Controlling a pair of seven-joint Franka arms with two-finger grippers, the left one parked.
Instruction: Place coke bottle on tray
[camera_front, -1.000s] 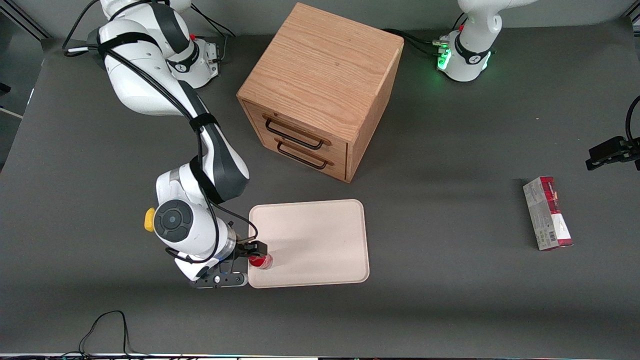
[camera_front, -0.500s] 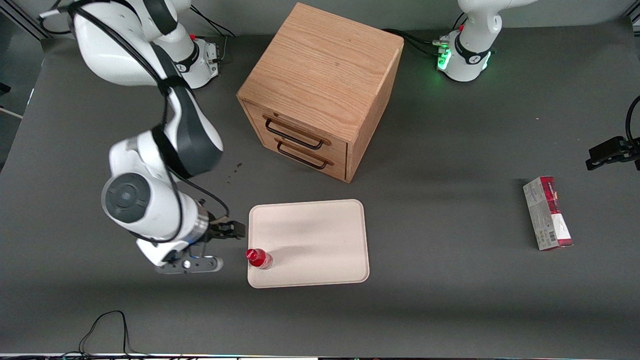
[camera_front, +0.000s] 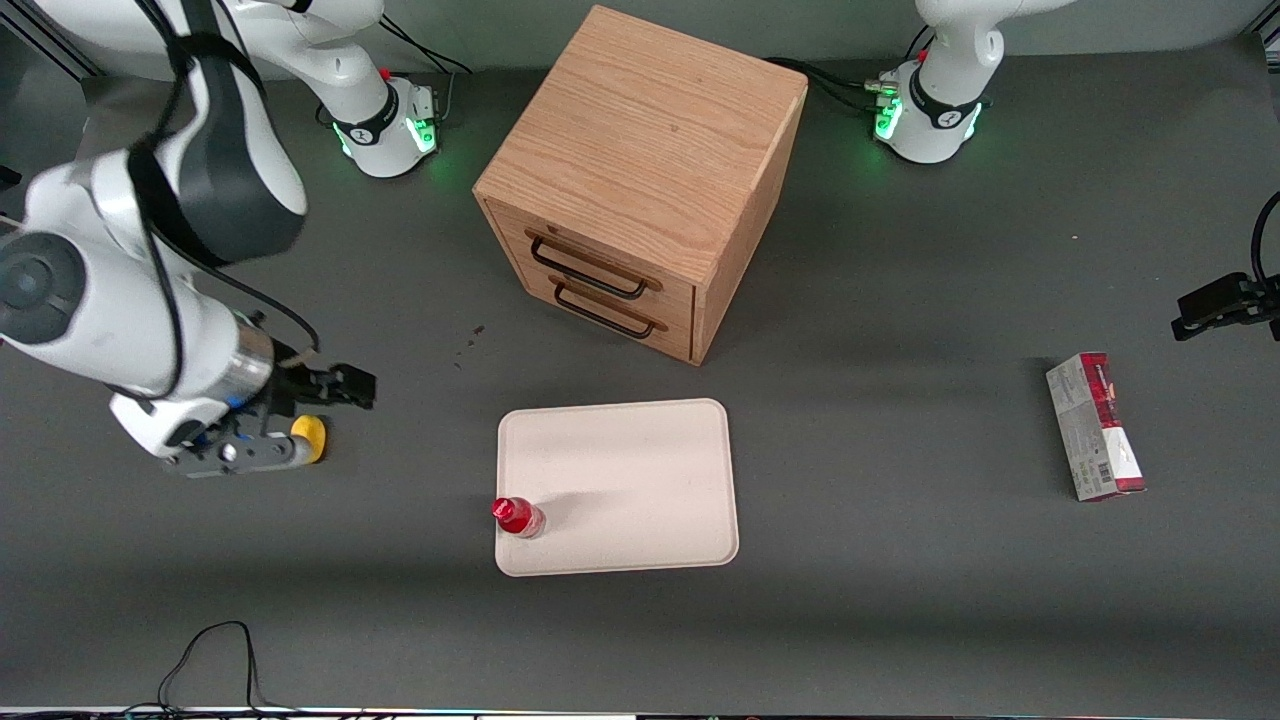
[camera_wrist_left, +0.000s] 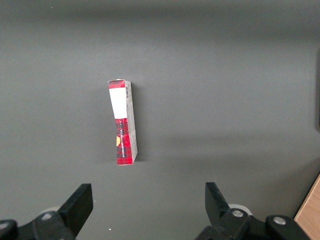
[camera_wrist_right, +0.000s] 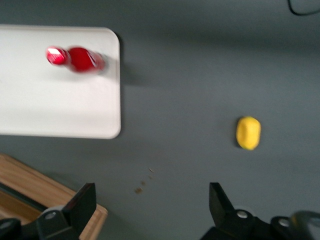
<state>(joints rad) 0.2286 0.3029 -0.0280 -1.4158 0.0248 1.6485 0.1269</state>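
Since half a second ago the end effector (camera_front: 345, 385) has gone away from the tray (camera_front: 640, 480), toward the working arm's end of the desk (camera_front: 900, 600), and also higher; it hangs now over bare desk, well apart from the tray, its fingers (camera_wrist_right: 80, 202) spread wide and holding nothing; a second ago they were closed around the bottle (camera_front: 518, 517). The bottle has not moved; it stands upright on the tray, in the corner nearer to the front camera at the working arm's side, very near the rim; the rest of the tray carries nothing else. A yellow thing (camera_front: 310, 437) shows now on the desk just under the end effector, apart from the tray. The cabinet (camera_front: 640, 170) stands farther from the front camera than the tray, both drawers shut, with a strip of open desk between them. The carton (camera_front: 1095, 425) lies toward the parked arm's end, well apart from all.
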